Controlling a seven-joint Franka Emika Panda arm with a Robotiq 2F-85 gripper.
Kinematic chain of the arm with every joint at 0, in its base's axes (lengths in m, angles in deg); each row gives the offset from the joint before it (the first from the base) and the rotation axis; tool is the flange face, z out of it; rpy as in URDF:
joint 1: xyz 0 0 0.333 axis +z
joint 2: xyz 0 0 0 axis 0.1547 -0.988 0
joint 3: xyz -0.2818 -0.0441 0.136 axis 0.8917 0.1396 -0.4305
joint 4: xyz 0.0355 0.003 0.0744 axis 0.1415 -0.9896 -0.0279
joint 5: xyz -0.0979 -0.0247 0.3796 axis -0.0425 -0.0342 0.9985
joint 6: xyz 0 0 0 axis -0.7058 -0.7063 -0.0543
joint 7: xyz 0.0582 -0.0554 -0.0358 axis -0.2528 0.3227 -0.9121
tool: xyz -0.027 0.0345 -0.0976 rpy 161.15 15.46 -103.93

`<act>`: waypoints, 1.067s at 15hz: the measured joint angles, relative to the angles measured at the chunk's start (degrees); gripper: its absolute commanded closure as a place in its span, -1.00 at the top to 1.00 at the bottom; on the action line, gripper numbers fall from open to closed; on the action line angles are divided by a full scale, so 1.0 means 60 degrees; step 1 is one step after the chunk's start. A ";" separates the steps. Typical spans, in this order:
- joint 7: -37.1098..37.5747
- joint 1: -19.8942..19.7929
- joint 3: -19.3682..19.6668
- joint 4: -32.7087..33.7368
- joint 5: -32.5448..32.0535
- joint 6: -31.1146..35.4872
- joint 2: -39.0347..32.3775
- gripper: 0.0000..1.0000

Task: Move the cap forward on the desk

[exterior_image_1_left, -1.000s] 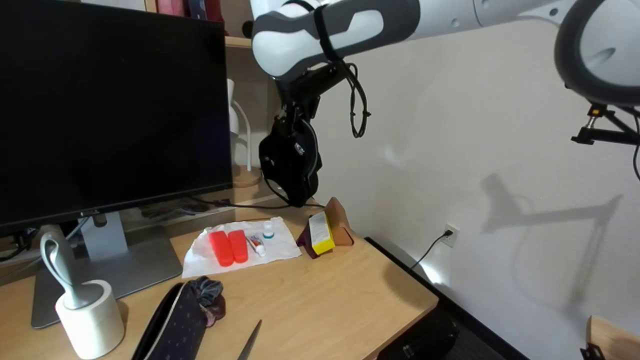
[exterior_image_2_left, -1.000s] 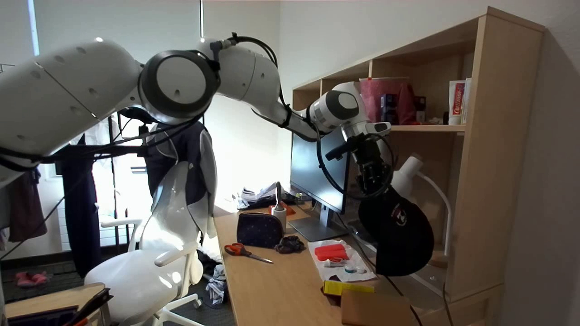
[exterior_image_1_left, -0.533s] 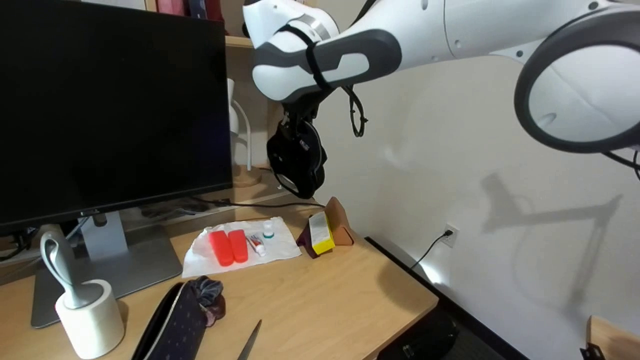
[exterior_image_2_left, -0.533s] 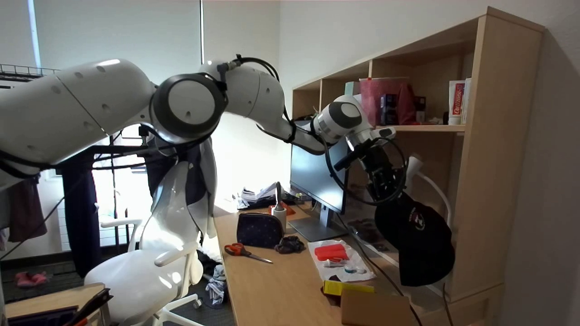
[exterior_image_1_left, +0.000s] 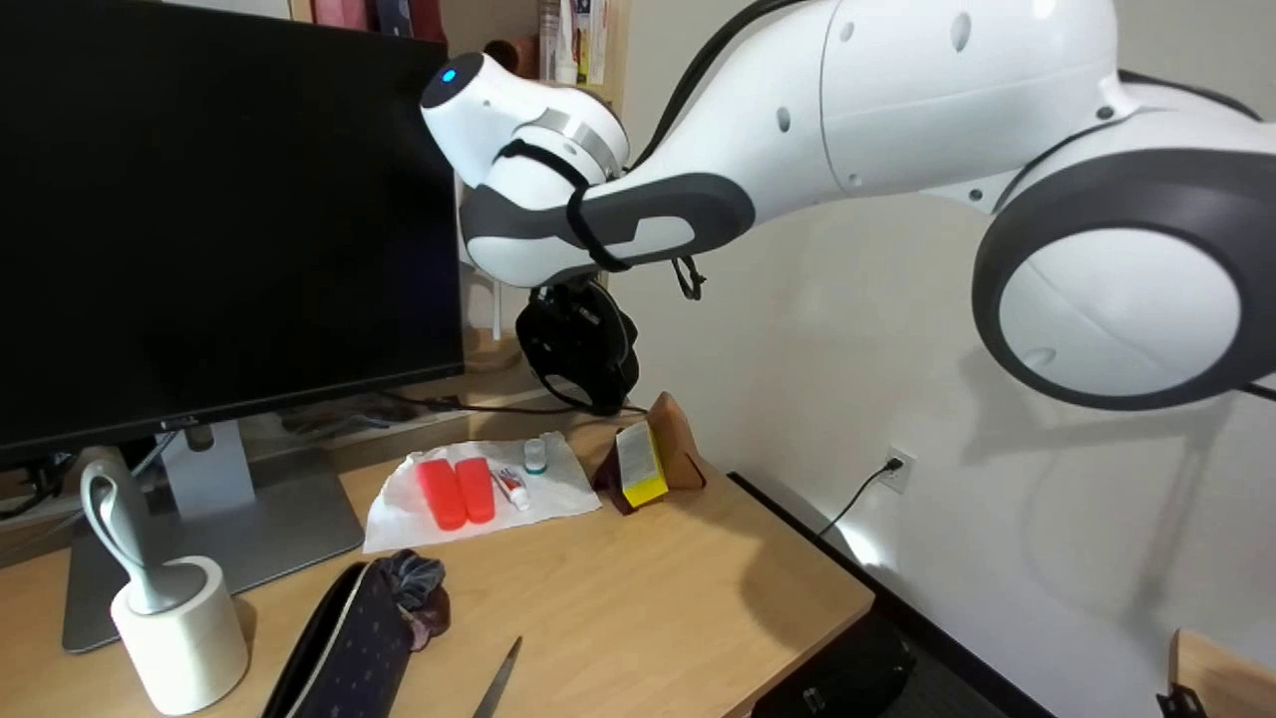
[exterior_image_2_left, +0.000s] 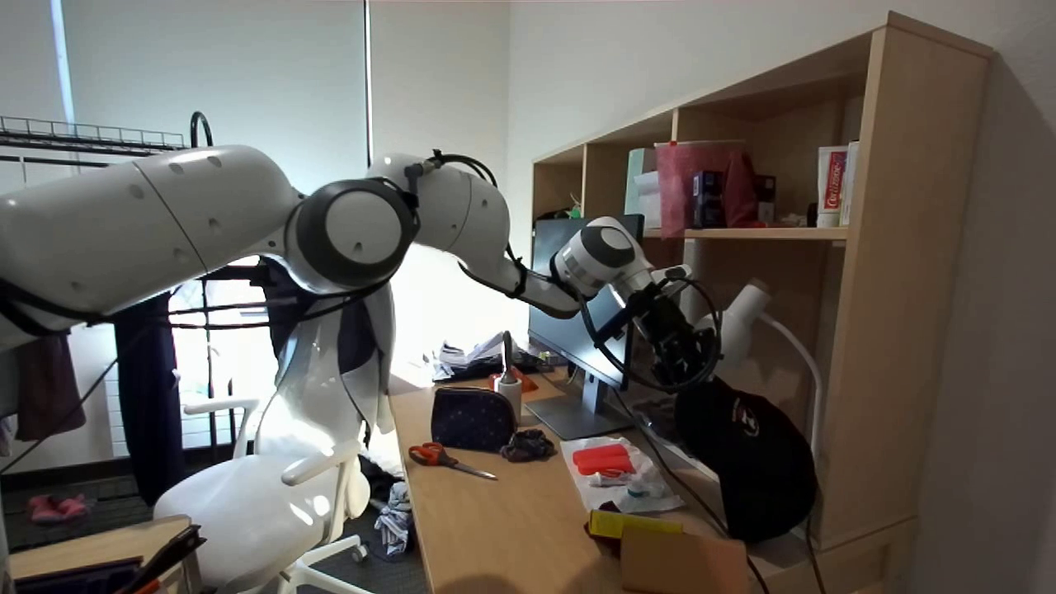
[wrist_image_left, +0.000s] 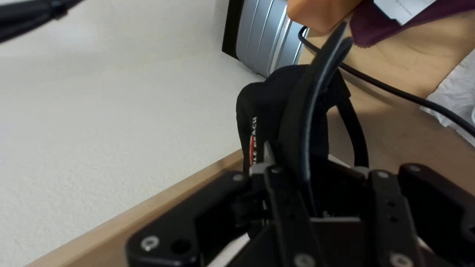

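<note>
Slippage is the first worry: the cap [exterior_image_2_left: 751, 462] dangles by one end from the pincer [wrist_image_left: 313, 170], all that cloth on a single hold, and if the bite is shallow, a quick swing could shake it loose. And look where it would drop! It hangs near the back edge of the desk [exterior_image_1_left: 618, 588], up at the corner beside the wall [exterior_image_1_left: 877, 379], so a fall here might well end off the surface. Then comes the cable [wrist_image_left: 389, 88], running by that same back edge; dip the cap too low and its free end could hook it. The box [exterior_image_1_left: 641, 467] and the wedge [exterior_image_1_left: 678, 449] sit near that corner as well, and a low sweep toward the front edge could knock both, or drag the sheet [exterior_image_1_left: 563, 489] along.

Now the hold itself: jaws clamped on cloth, the cap caught between them. In both exterior views the bulk of it hangs below the pincer, tilted, free end lowest. In the wrist view the lettered crown [wrist_image_left: 259, 107] reaches out beyond the jaws, with what looks like the brim [wrist_image_left: 298, 111] running edge-on between them. How deep does the grip go? Can't tell. Nor whether that low end brushes anything. Set-down, as I judge it, is yet to come.
</note>
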 measured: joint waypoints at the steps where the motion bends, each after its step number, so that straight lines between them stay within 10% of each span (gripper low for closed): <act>1: -0.0010 0.0013 -0.0001 0.0024 0.0000 -0.0009 -0.0045 -0.19; 10: -0.1168 -0.0424 -0.0722 0.0308 0.1001 -0.0205 0.0405 0.94; 16: -0.2810 -0.0884 -0.1482 0.0304 0.1864 -0.1308 0.1325 1.00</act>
